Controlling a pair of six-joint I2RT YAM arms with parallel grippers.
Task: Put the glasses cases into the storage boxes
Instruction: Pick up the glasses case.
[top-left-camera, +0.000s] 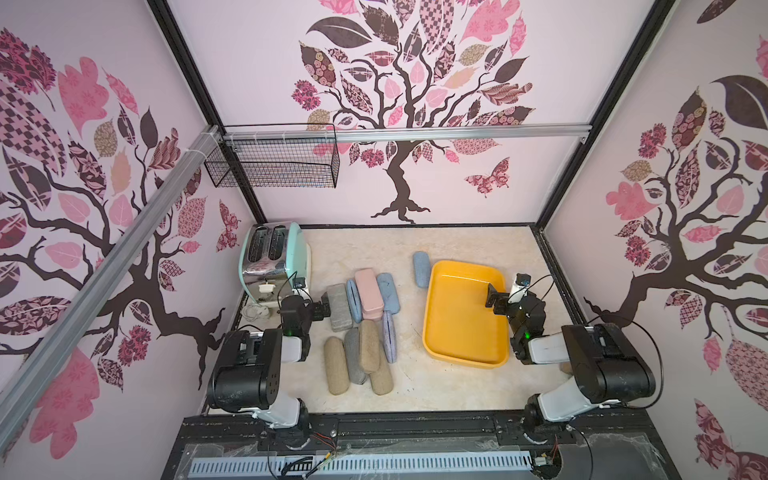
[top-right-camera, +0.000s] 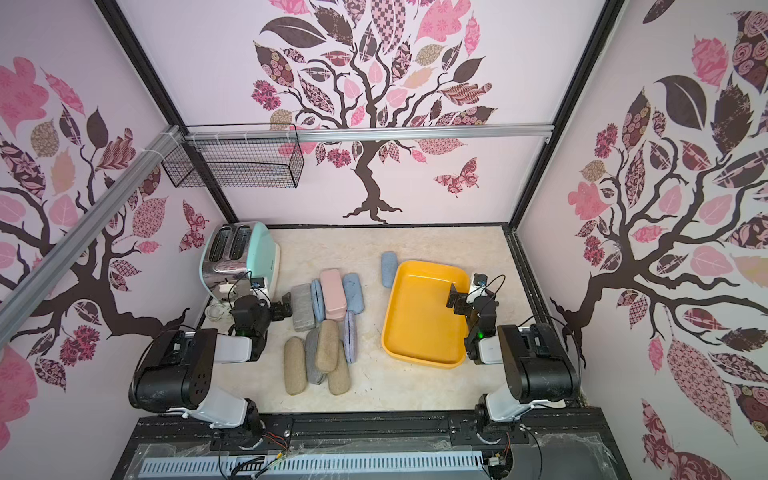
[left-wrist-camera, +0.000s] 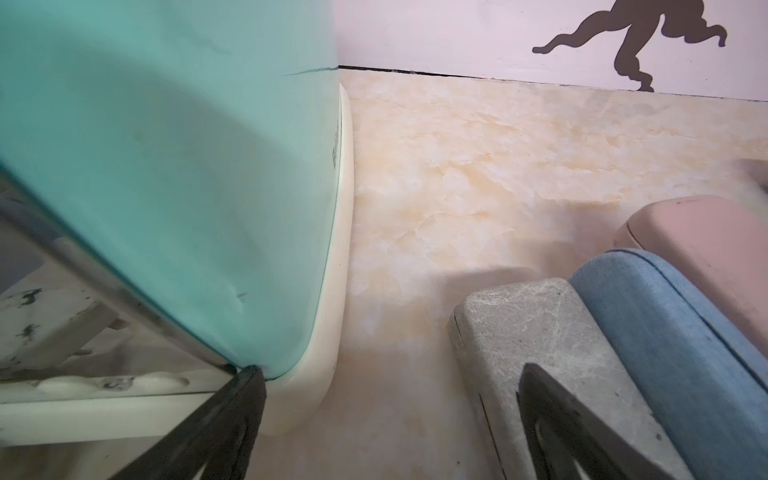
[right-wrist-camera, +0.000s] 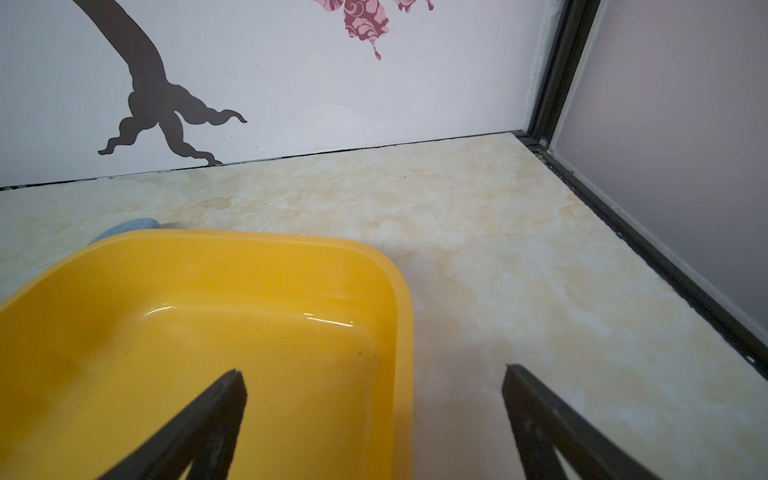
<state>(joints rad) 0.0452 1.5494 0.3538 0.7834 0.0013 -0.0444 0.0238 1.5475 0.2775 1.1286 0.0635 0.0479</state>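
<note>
Several glasses cases lie in a loose pile left of the table's middle, among them a pink one, a grey one and tan ones. A lone blue case lies against the far left corner of the yellow storage box, which holds nothing. My left gripper is open between the toaster and the grey case, one finger over that case's edge. My right gripper is open astride the box's right rim, with nothing between its fingers.
A mint and chrome toaster stands at the far left, close to my left gripper, with a white plug and cord in front of it. A black wire basket hangs on the back rail. Walls enclose three sides of the table.
</note>
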